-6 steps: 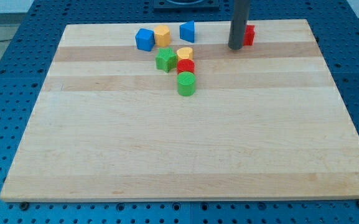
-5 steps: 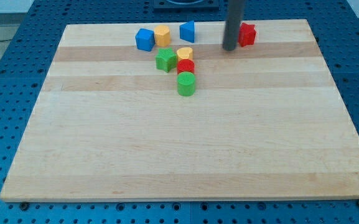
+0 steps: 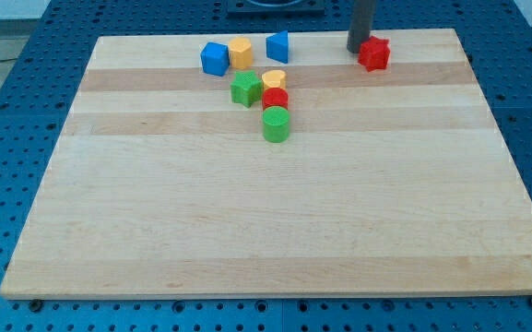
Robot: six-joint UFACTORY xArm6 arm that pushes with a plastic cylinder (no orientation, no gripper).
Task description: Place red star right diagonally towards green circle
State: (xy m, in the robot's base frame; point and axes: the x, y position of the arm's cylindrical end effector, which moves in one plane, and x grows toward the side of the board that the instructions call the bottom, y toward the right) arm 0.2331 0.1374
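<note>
The red star (image 3: pixel 373 54) lies near the board's top edge, right of centre. My tip (image 3: pixel 358 49) stands just to the star's upper left, touching or nearly touching it. The green circle (image 3: pixel 276 124) sits well to the left and lower, at the bottom of a cluster of blocks.
Above the green circle are a red cylinder (image 3: pixel 276 99), a yellow block (image 3: pixel 274 80) and a green star (image 3: pixel 245 88). Further up are a blue cube (image 3: pixel 215 58), a yellow hexagon (image 3: pixel 241 52) and a blue triangle (image 3: pixel 278 45). The wooden board (image 3: pixel 275 231) extends far below.
My tip moved from the star's lower left up to its upper left. The red star shifted slightly right and down.
</note>
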